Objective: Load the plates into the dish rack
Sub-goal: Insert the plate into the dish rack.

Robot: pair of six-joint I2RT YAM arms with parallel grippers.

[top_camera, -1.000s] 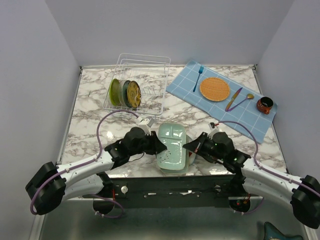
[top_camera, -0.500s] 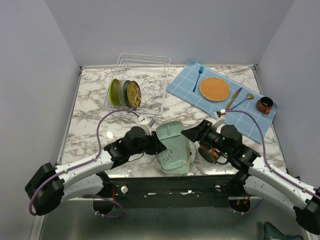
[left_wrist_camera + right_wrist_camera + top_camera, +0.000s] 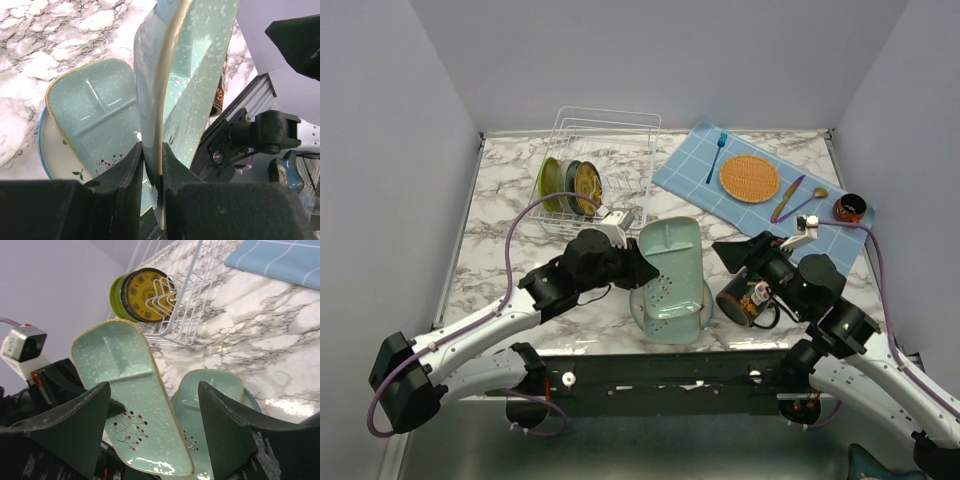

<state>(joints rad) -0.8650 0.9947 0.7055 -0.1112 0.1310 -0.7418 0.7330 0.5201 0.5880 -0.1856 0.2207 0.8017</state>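
Left gripper: clamped on mint plate edge, plate tilted upright, counter near edge. Right gripper: jaws apart, empty.

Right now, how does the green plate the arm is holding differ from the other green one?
The held mint plate stands tilted on edge, pinched by the left gripper; the lower mint plate lies flat, untouched, on a round white plate. Both are speckled, divided rounded rectangles with a flower sprig.
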